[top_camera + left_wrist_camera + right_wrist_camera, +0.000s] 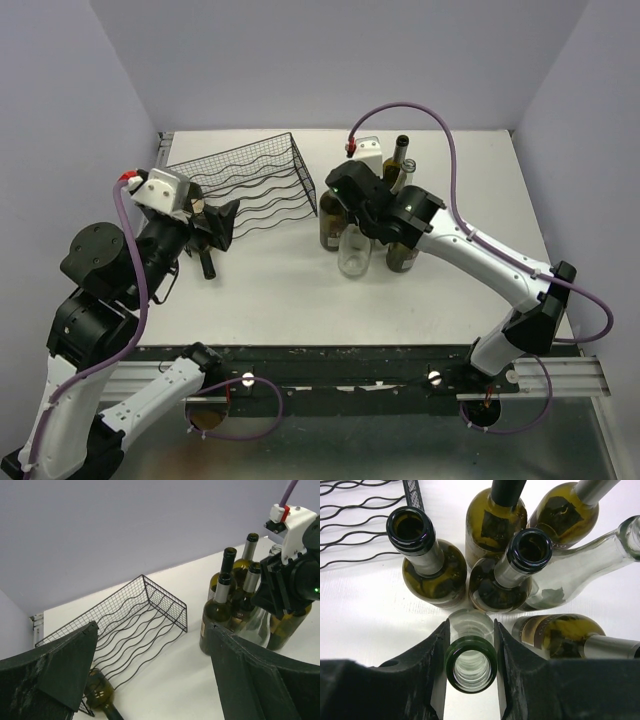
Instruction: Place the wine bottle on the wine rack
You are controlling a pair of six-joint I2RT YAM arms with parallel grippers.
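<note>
1. One clear bottle (470, 667) stands pinched at the neck by the right gripper (471, 630); the left gripper (152, 627) hangs spread.
2. Grasping step, it seems; next, lift clear of its neighbours, then carry to the rack (255, 180) ahead-left.

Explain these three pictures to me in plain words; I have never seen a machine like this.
These are two robot arms bolted at the near edge of a white table. One picture looks down from above; the other two come from a camera on each wrist. On the table stand a black wire wine rack and a cluster of upright olive-green glass wine bottles. Another green bottle lies at the rack's near end. The right end effector is closed on the neck of a clear glass wine bottle. The left end effector is open and holds nothing.
</note>
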